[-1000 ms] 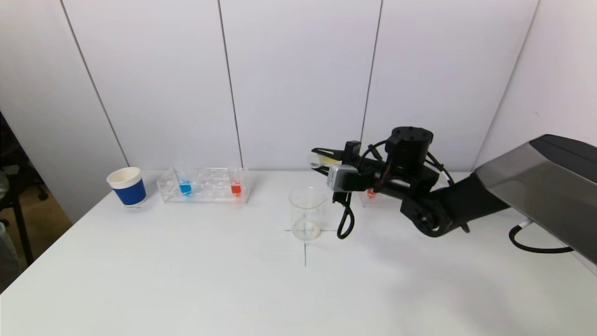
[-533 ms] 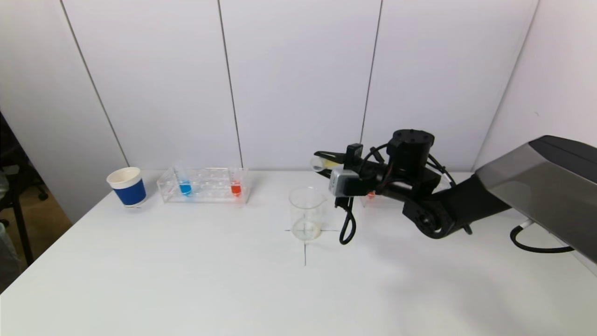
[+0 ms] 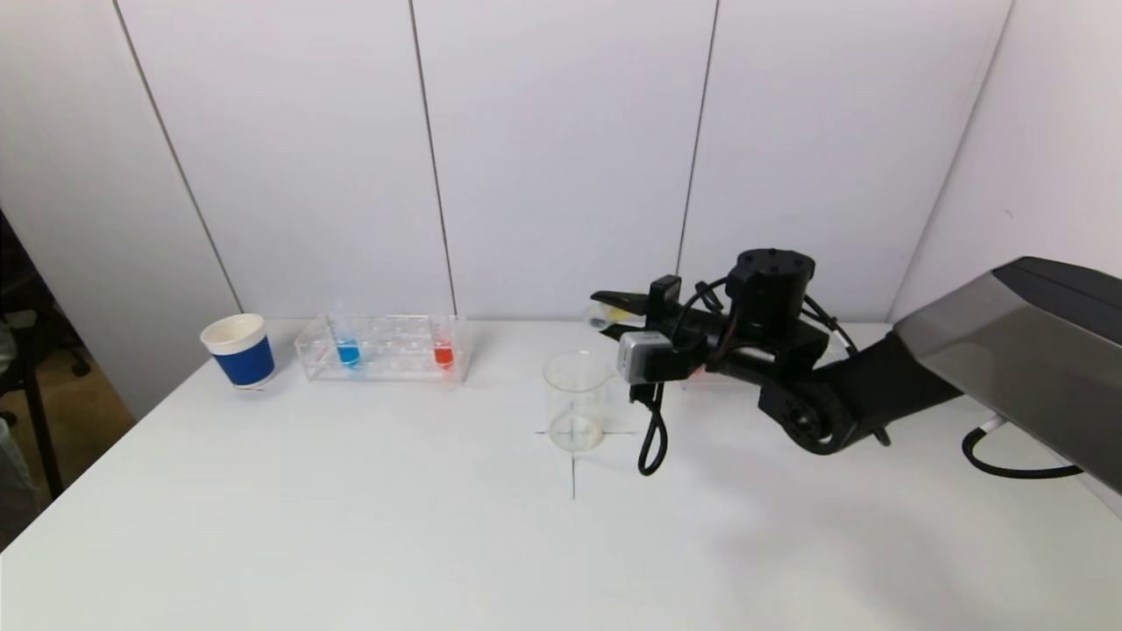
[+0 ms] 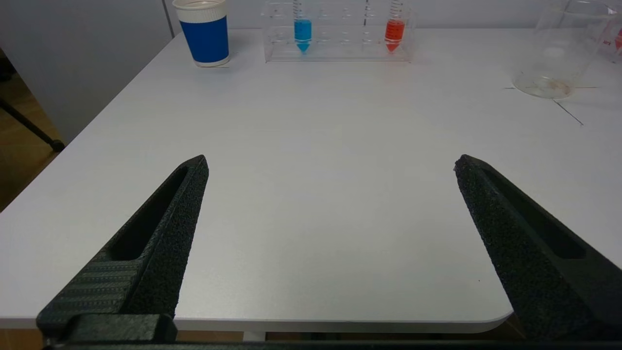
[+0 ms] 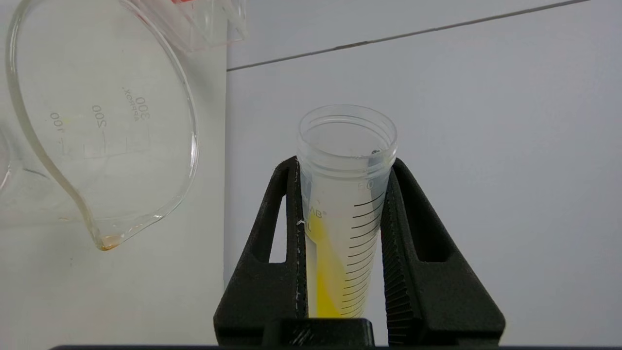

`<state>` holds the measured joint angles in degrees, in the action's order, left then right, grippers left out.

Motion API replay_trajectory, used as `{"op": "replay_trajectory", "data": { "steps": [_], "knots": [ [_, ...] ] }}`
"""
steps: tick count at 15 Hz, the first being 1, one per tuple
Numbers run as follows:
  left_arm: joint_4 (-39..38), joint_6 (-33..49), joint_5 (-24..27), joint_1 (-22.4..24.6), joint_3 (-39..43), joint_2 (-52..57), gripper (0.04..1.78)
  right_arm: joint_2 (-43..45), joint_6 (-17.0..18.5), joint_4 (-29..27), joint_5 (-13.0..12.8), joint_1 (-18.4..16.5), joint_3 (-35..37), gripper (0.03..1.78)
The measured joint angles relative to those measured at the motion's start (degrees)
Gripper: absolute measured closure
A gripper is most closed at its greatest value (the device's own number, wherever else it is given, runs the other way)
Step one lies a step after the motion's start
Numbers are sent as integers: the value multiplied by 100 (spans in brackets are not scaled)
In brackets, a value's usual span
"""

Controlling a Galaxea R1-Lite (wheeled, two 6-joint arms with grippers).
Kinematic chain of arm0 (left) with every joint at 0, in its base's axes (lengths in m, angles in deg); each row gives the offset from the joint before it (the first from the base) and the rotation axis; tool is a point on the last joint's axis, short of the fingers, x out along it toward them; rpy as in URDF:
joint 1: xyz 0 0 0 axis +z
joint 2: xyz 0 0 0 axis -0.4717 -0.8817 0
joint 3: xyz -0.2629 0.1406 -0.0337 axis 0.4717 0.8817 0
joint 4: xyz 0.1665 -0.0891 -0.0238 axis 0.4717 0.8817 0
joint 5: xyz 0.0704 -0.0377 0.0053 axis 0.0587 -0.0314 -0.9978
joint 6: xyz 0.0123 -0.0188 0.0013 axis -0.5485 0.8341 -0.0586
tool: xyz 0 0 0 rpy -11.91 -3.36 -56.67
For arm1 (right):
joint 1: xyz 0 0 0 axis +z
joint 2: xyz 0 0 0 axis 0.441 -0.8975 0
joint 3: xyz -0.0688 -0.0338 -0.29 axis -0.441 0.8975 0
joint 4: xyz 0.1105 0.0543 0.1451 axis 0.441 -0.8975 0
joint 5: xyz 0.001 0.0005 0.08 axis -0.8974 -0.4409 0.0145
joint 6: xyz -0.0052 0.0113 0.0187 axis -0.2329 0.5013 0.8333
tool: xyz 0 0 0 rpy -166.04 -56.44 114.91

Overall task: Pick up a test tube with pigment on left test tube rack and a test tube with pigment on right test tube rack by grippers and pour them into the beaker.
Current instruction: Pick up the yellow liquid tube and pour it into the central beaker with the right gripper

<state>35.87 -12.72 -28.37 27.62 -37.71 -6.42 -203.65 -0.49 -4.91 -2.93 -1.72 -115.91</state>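
Showing yellow pigment inside the test tube (image 5: pixel 346 204), right wrist view only.

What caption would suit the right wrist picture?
Right gripper clamps a tilted tube of yellow pigment near the beaker.

Right pincer (image 5: pixel 342 194) clamped, wrist rolled sideways, arm stretched forward; left pincer (image 4: pixel 330 165) spread wide

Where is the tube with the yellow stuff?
In the head view, the yellow test tube lies tipped sideways in the right gripper, above and just right of the beaker.
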Motion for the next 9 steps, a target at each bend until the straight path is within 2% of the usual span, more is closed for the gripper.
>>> {"op": "replay_trajectory", "data": {
  "steps": [4,9],
  "knots": [
    [0,2,0,0,0,0,5,-16,-195,-41,-179,22,6,132],
    [0,0,-2,0,0,0,5,-32,-347,-73,-557,130,-11,132]
  ]
}}
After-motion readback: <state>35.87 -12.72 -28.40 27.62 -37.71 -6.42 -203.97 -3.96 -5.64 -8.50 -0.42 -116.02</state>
